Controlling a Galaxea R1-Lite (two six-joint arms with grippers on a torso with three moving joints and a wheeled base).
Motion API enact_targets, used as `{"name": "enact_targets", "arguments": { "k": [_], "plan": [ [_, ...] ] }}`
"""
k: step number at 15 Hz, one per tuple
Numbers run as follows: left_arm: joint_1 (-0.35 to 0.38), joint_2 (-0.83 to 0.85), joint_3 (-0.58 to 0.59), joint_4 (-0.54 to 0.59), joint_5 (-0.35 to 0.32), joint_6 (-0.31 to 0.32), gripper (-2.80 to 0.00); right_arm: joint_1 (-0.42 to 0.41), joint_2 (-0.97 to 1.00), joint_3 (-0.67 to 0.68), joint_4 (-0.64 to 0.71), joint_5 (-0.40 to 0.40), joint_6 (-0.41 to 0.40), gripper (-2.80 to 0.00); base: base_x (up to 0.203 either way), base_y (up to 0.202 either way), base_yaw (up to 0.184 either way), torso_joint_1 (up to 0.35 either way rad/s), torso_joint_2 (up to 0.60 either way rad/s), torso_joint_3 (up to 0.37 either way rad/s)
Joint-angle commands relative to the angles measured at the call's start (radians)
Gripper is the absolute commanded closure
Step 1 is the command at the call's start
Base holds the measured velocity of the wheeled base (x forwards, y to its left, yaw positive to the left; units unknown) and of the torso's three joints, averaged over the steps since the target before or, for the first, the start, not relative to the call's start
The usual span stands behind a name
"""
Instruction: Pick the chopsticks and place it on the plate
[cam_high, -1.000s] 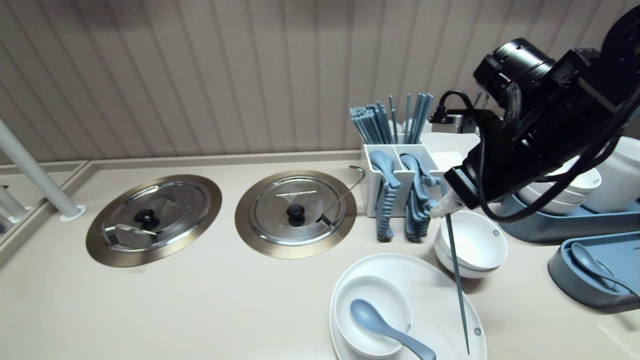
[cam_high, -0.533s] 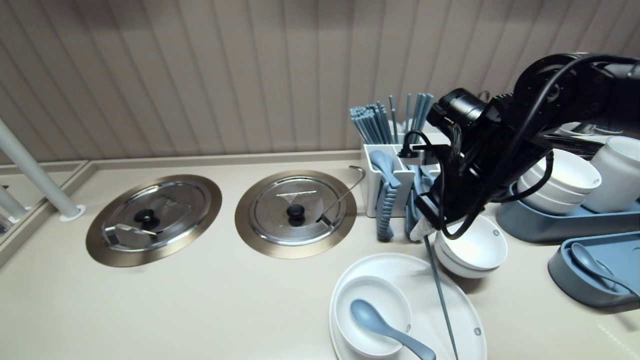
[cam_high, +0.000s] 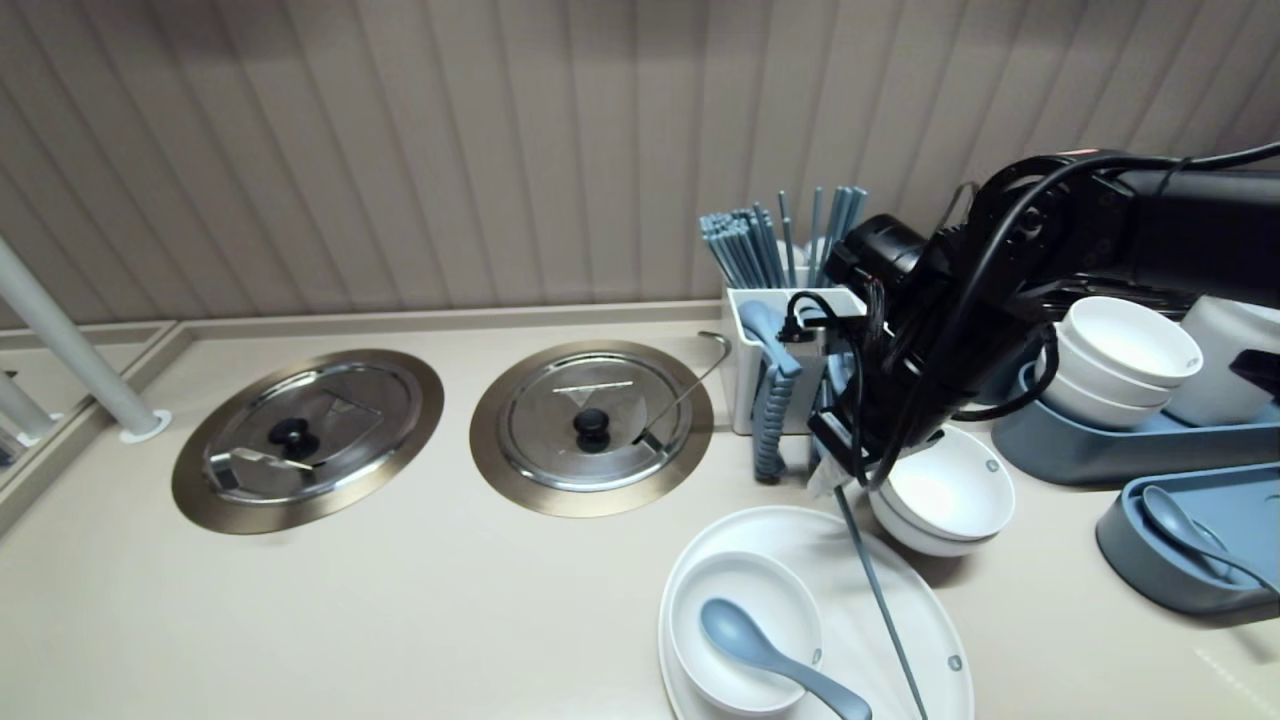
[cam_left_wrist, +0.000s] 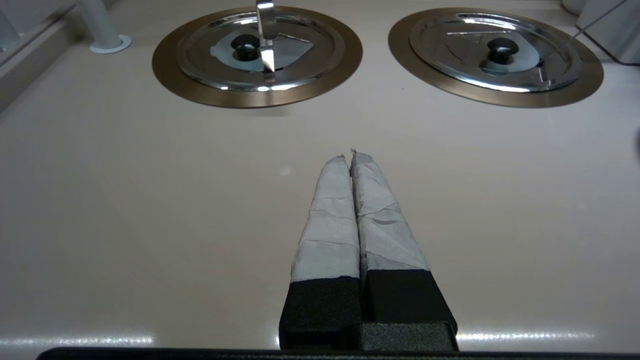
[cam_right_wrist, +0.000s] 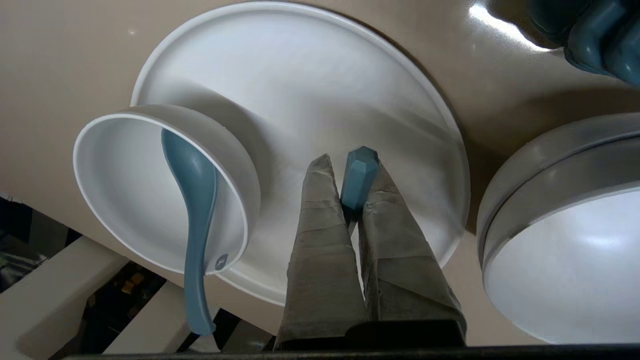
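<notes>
Head view: right gripper (cam_high: 832, 478) clamped on one chopstick (cam_high: 878, 600) above the plate (cam_high: 800, 540).
Long axis runs from the jaws toward 5 o'clock, tip by the plate's near rim; bowl (cam_high: 730, 590) with spoon (cam_high: 760, 650) at 7 o'clock. Forearm enters from 2 o'clock, wrist pitched down. Parked left gripper (cam_left_wrist: 350, 155) pressed together over the counter (cam_left_wrist: 150, 200).

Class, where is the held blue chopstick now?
Head view: the chopstick hangs from the right hand, slanting over the white plate, left of the stacked bowls.
</notes>
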Motion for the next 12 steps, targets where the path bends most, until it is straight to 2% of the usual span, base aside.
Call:
{"name": "enact_targets", "arguments": {
  "k": [1, 12],
  "plan": [
    [0.0, 0.001, 0.008, 0.0, 0.0, 0.0, 0.0, -0.001, 0.022, -0.001, 0.004, 0.001, -0.002, 0.0, 0.0, 0.0, 0.0, 0.0, 0.0, 0.0],
    [0.0, 0.0, 0.008, 0.0, 0.0, 0.0, 0.0, -0.004, 0.071, 0.0, -0.01, -0.023, -0.003, 0.0, 0.0, 0.0, 0.0, 0.0, 0.0, 0.0]
  ]
}}
